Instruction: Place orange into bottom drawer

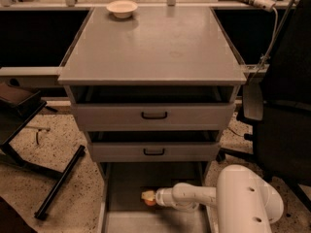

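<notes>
We see the white arm reaching in from the lower right, low over the open bottom drawer of the grey cabinet. Its gripper sits inside the drawer, near the middle of the tray. The orange shows as a small bright patch right at the gripper's tip, inside the drawer. The gripper is closed on the fruit, but we cannot tell whether the fruit rests on the drawer floor.

Above, the top drawer and the middle drawer each stand slightly pulled out, both with a black handle. A cream bowl sits at the far left of the cabinet top. A dark chair stands to the right, and a black bar lies on the speckled floor at the left.
</notes>
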Controlling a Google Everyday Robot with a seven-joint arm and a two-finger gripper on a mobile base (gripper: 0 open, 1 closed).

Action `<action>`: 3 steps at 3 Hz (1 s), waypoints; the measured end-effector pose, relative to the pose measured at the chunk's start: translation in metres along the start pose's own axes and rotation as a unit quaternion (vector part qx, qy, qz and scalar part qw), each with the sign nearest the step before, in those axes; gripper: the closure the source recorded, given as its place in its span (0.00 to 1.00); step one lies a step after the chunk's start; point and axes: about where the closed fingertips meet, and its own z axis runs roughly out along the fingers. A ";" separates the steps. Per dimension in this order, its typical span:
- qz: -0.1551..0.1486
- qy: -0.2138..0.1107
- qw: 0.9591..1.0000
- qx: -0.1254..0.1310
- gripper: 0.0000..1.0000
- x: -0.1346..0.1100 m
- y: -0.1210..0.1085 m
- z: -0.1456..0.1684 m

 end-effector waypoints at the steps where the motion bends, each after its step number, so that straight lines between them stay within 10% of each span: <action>1: 0.000 0.000 1.000 0.000 0.81 0.000 0.000 0.000; 3: 0.000 0.000 1.000 0.000 0.35 0.000 0.000 0.000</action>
